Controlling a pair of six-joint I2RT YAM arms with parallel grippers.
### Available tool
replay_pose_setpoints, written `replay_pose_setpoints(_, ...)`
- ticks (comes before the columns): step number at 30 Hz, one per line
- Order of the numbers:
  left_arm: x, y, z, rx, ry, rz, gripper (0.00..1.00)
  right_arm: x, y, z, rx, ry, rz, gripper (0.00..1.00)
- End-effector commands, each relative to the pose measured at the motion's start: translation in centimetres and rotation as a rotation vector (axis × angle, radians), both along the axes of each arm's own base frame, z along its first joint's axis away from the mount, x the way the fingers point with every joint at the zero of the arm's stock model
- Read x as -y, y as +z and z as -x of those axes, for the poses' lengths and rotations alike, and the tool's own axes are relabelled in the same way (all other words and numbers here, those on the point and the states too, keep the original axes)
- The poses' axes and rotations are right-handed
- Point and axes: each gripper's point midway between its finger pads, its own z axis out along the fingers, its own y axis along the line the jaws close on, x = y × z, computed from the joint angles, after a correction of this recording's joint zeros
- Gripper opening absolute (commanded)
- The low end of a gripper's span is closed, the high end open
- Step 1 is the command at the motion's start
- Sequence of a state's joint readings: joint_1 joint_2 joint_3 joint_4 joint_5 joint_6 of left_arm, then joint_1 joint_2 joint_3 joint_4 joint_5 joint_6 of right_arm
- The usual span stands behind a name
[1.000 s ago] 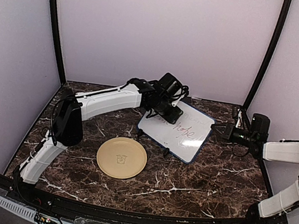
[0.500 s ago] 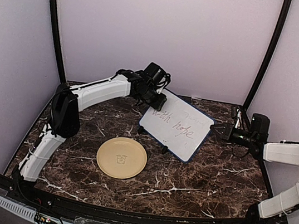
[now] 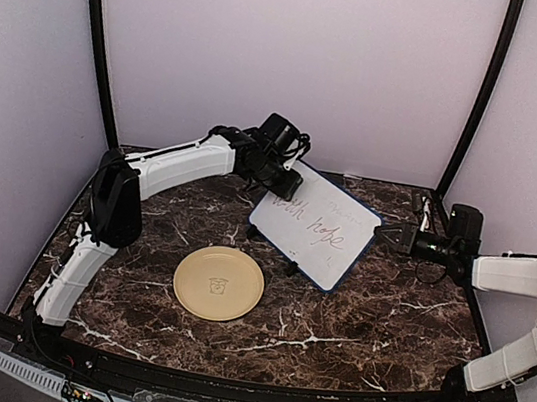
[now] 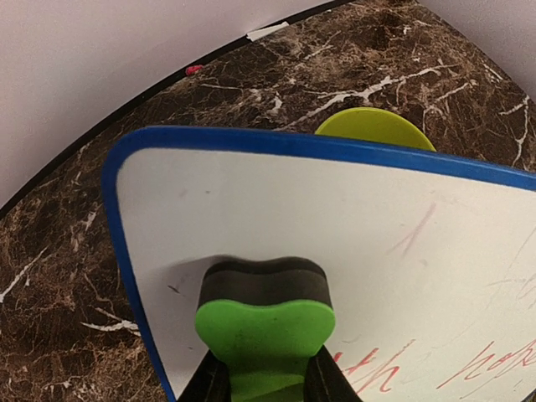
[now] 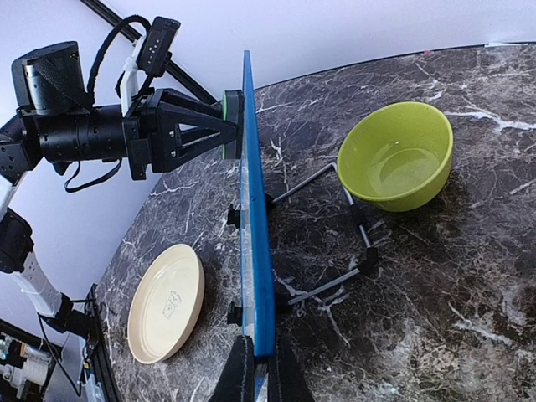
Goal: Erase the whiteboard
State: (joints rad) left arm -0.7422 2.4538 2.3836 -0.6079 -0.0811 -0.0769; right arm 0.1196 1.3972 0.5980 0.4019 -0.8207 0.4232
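Note:
The whiteboard (image 3: pixel 317 227) stands on black easel feet at the back centre, with red writing on its face. My left gripper (image 3: pixel 279 177) is shut on the green bone-shaped eraser (image 4: pixel 264 325). It presses the eraser's dark pad against the whiteboard (image 4: pixel 377 209) near its upper left corner, just left of the writing. My right gripper (image 3: pixel 386 235) is shut on the board's right edge. In the right wrist view its fingers (image 5: pixel 240 373) clamp the blue frame (image 5: pixel 256 251) from both sides, and the left gripper (image 5: pixel 224 115) shows at the board's far end.
A round tan plate (image 3: pixel 219 283) lies in front of the board, and shows in the right wrist view (image 5: pixel 166 299). A green bowl (image 5: pixel 398 155) stands behind the board beside its wire stand (image 5: pixel 352 226). The enclosure walls are close behind.
My left gripper has carried the eraser from the board's upper middle to its upper left corner. The writing now shows in full. My right gripper has shifted slightly left.

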Motion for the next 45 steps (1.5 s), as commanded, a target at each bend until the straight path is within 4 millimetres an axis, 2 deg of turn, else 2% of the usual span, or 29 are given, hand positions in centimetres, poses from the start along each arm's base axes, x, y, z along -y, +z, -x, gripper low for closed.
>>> replay_pose_setpoints(1,1.6,2.3,3.1,0.024,-0.078,0.000,0.01,-2.0,0.3,1.5,0.039,0.130,-0.003,0.00)
replay_pose_setpoints(2,1.4,4.0,3.3,0.047,-0.073,0.021,0.01,-2.1,0.3,1.6,0.039,0.134,-0.004,0.00)
replay_pose_setpoints(3,1.1,3.3,3.4,0.047,-0.066,0.017,0.01,-2.1,0.3,1.8,0.039,0.137,-0.004,0.00)
replay_pose_setpoints(4,0.7,5.2,3.7,0.074,-0.062,0.041,0.01,-2.1,0.3,1.8,0.037,0.133,-0.002,0.00)
replay_pose_setpoints(5,0.3,4.6,3.7,0.077,-0.051,0.040,0.01,-2.0,0.1,1.8,0.034,0.124,0.002,0.00)
replay_pose_setpoints(6,-0.1,6.0,3.9,0.094,-0.043,0.058,0.01,-1.8,-0.1,1.7,0.028,0.109,0.008,0.00)
replay_pose_setpoints(7,-0.4,5.8,4.0,0.089,-0.034,0.063,0.01,-1.8,-0.2,1.6,0.022,0.101,0.011,0.00)
replay_pose_setpoints(8,-0.7,6.6,4.1,0.098,-0.027,0.075,0.01,-1.7,-0.3,1.4,0.013,0.088,0.018,0.00)
replay_pose_setpoints(10,-1.1,6.9,4.2,0.104,-0.015,0.077,0.01,-1.2,-0.6,0.7,-0.009,0.045,0.035,0.14)
replay_pose_setpoints(12,-1.3,7.0,4.3,0.108,-0.007,0.079,0.01,-1.0,-0.5,0.2,-0.014,0.009,0.035,0.35)
replay_pose_setpoints(15,-1.7,7.0,4.1,0.115,0.007,0.074,0.01,-0.7,0.3,0.0,-0.001,-0.033,-0.003,0.47)
replay_pose_setpoints(20,-2.3,7.3,4.1,0.122,0.023,0.082,0.01,-0.4,0.9,1.0,0.013,-0.085,-0.078,0.55)
replay_pose_setpoints(24,-2.9,7.3,3.8,0.121,0.033,0.087,0.00,-0.8,-0.4,1.8,-0.009,-0.082,-0.072,0.53)
replay_pose_setpoints(31,-3.3,7.1,3.5,0.117,0.038,0.093,0.00,-2.8,-2.0,2.5,-0.028,-0.037,-0.066,0.47)
replay_pose_setpoints(38,-3.4,6.9,3.4,0.114,0.038,0.093,0.00,-4.6,-3.3,2.1,-0.033,-0.001,-0.063,0.39)
replay_pose_setpoints(45,-3.4,7.0,3.4,0.112,0.035,0.097,0.00,-5.0,-3.6,1.6,-0.023,0.004,-0.081,0.28)
